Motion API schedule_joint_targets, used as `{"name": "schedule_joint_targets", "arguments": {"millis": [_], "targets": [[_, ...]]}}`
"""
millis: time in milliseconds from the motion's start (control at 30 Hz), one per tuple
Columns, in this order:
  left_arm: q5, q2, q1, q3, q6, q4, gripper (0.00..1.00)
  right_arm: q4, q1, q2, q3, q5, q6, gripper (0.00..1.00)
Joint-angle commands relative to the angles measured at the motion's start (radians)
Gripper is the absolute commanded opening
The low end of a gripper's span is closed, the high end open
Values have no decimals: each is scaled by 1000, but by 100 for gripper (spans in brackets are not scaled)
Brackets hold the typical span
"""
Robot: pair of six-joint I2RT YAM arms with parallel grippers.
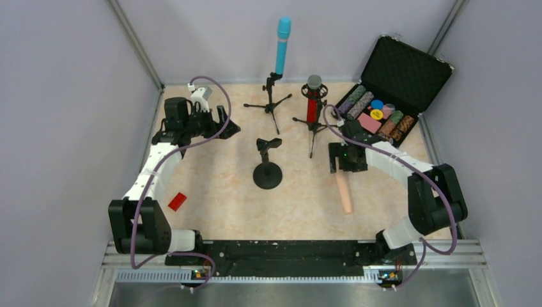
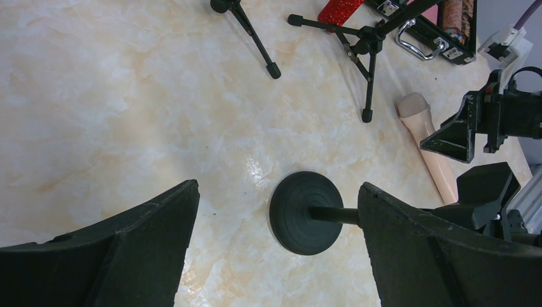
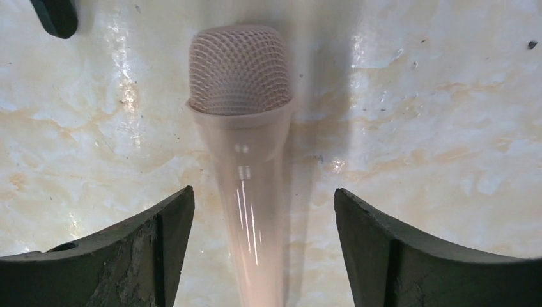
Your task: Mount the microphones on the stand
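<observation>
Peach microphone [image 3: 246,160] flat on the table [image 1: 217,185], long axis near to far, head pointing away from the arm bases, right gripper [image 3: 262,211] spread astride its handle, not touching, left gripper [image 2: 278,192] spread, apart from the round-base stand [image 1: 267,174], teal microphone [image 1: 282,46] upright in tripod [image 1: 271,102]

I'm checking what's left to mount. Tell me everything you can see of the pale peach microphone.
The peach microphone is a glossy, plastic-looking stick with a same-coloured mesh head and a tapering body. It lies flat on the marbled table, unmounted, with its head at the far end. The right gripper hangs over it, jaws open astride the body, not touching it.
</observation>
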Motion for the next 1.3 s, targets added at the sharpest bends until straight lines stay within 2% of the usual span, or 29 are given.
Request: {"name": "schedule_joint_targets", "arguments": {"millis": [0, 167, 333, 500, 700, 967, 1267], "targets": [[25, -10, 4, 9, 8, 20, 98, 29, 30, -52, 1, 68, -80, 78], [24, -9, 4, 8, 6, 18, 98, 35, 52, -17, -1, 68, -97, 73], [17, -12, 3, 8, 8, 14, 98, 46, 95, 45, 5, 89, -109, 61], [1, -14, 5, 6, 11, 9, 98, 47, 110, 88, 9, 89, -98, 39], [0, -16, 5, 7, 11, 6, 98, 53, 111, 87, 12, 71, -97, 1], [-18, -41, 5, 8, 19, 14, 99, 56, 110, 49, 39, 18, -90, 0], [-31, -177, 4, -8, 10, 86, 99, 95, 110, -95, 60, -40, -93, 0]]}}
